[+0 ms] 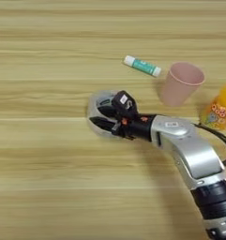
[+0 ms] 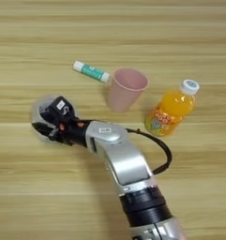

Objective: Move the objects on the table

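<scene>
while the right gripper [image 1: 102,117] sits over the clear tub [image 1: 96,104] at table [image 1: 39,187] centre-left, fingers mostly closed, the grasp step appears under way. next: close, lift. green tube [image 1: 142,66], pink cup [image 2: 126,89], juice bottle [image 2: 173,109] stand right.

Lab-like tabletop setup; wood-grain table [image 2: 48,197], robot arm [image 2: 124,164], few loose household items

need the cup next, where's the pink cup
The pink cup stands upright right of centre, between the green-and-white tube behind-left and the orange juice bottle on its right.
</scene>
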You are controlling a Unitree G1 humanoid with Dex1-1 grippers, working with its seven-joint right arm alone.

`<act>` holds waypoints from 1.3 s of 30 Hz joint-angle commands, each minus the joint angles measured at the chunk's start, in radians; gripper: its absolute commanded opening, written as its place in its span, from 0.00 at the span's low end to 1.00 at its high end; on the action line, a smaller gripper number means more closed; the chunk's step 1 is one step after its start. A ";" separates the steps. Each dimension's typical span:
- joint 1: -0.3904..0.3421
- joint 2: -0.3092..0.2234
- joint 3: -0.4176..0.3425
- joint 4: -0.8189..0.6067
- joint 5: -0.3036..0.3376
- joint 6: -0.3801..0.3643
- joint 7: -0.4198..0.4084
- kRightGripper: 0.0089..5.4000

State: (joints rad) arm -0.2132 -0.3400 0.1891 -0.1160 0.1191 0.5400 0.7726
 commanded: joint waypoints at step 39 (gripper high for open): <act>0.048 -0.002 -0.114 -0.225 -0.025 -0.158 -0.175 0.88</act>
State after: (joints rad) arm -0.1484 -0.3266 0.1129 -0.2785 0.1031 0.4463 0.6401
